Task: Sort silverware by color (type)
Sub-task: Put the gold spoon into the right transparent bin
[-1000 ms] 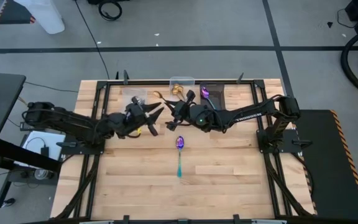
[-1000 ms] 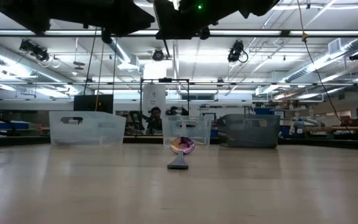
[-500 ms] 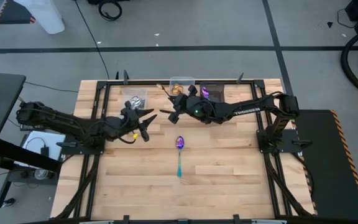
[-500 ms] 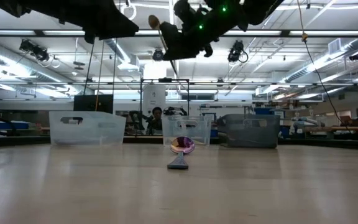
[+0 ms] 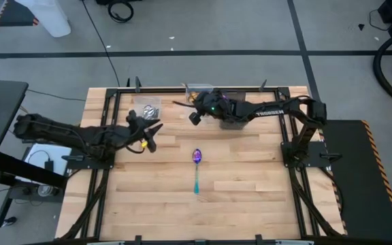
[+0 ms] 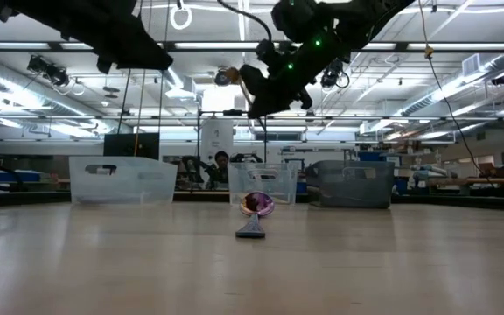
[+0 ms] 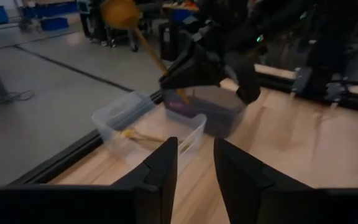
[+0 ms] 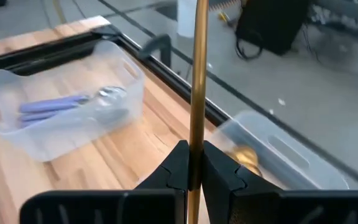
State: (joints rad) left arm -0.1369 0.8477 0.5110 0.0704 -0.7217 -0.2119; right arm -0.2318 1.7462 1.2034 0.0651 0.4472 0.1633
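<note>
Right gripper [image 8: 191, 163]: fingers clamped on gold spoon [image 8: 197, 74].
Advice: centre over middle clear bin [image 5: 197, 90], lower, then release.
Left gripper [image 7: 194, 163]: fingers narrowly apart, empty.

Three bins along the table's far edge, one spoon mid-table

Bins [image 5: 199, 90] sit upper centre of the high view; a lone spoon [image 5: 197, 169] lies below them at centre; another spoon [image 8: 197, 74] hangs above the middle bin [image 8: 278, 155].

The right gripper [image 5: 190, 109] reaches over the table's far edge with fingers clamped; the left gripper [image 5: 154, 129] hovers, fingers parted.
</note>
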